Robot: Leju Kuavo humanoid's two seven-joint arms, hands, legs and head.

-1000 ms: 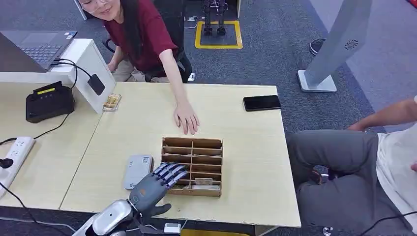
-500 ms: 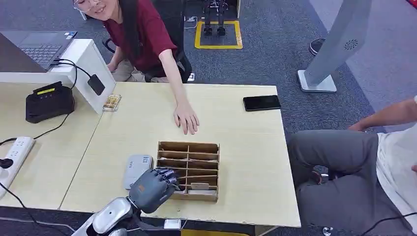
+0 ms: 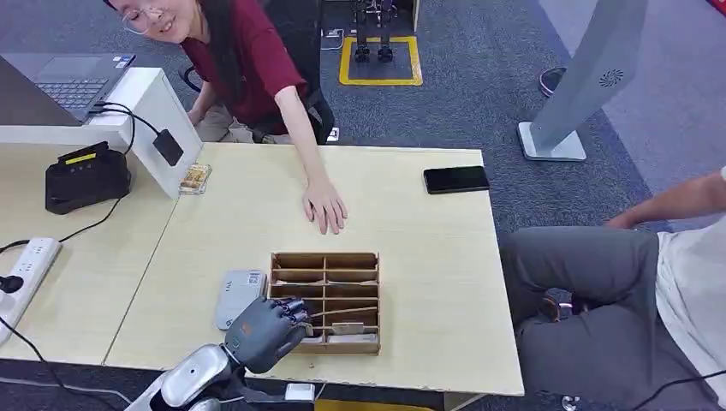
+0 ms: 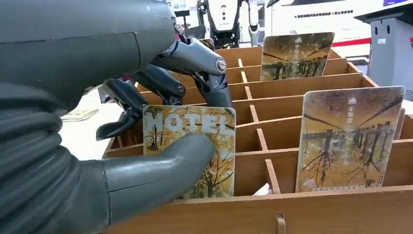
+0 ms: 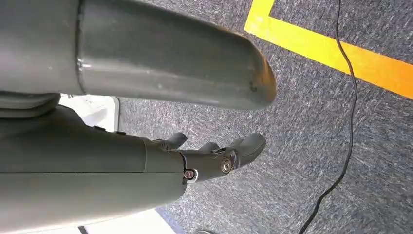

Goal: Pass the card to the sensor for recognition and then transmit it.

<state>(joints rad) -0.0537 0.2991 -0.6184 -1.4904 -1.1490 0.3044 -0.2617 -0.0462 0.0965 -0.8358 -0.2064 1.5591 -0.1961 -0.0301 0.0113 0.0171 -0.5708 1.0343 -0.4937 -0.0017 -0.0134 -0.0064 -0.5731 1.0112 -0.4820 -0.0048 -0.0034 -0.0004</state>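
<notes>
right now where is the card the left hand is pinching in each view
Head view: the card is a thin edge at the left hand, over the wooden tray's near-left slots.
Left wrist view: the card with "HOTEL" on it sits mid-picture, between thumb and fingers.
Right wrist view: not in it.
Shared landmark: the wooden tray.

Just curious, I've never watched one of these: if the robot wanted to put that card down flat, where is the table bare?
Bare wood lies between the wooden card box and the table's right edge, below the black phone. Another patch lies left of the person's hand. It is crowded at the left hand, between the grey sensor and the box.
</notes>
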